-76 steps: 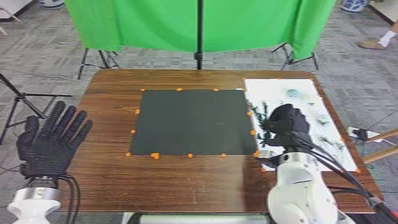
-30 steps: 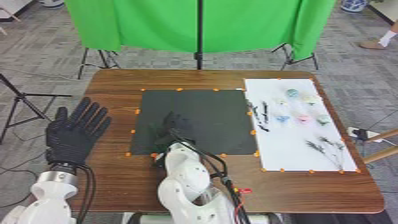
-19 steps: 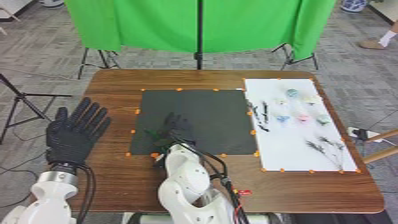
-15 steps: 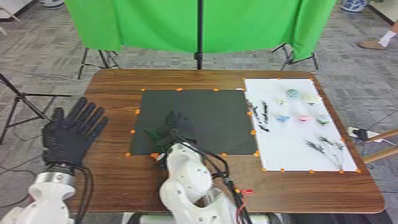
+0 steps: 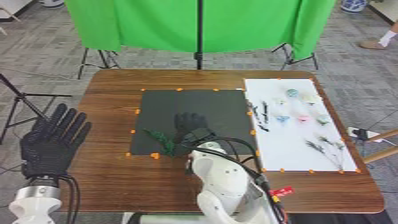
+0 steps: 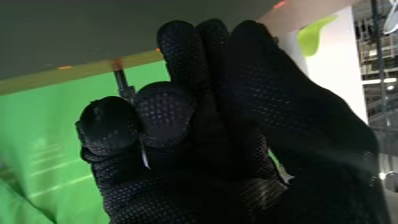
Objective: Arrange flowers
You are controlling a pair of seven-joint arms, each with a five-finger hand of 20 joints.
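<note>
So the dark green leafy sprig (image 5: 163,143) was lying on the matte black rectangular mat (image 5: 200,102), just left of the right hand (image 5: 189,124). The right hand, in its black fabric glove, was mostly closed and right by the sprig. In the wrist view, the right hand (image 6: 204,185) had some fingers pretty straight and a couple bent, all loosely bunched.

Room-wise, its fingertips stopped well short of the mat's far edge, with black surface stretching ahead. On its left, the sprig sat between it and the mat's left edge. The white arm (image 5: 222,172) crossed the near edge, and black cables (image 5: 233,159) looped out right of the hand.

Further right of the hand, past the mat's right edge, was the white rectangular sheet (image 5: 277,145) with orange tape bits around it. It had small pale blue (image 5: 282,119), pink (image 5: 303,118) and whitish flowers (image 5: 309,100), thin grey-green sprigs (image 5: 330,150) closer in, and dark slender pieces (image 5: 262,112) along the side nearest the hand.

Well off to its left, the black-gloved left hand (image 5: 49,150) was open, fingers straight and spread, overlapping the left edge of the brown wooden table (image 5: 124,185).
</note>
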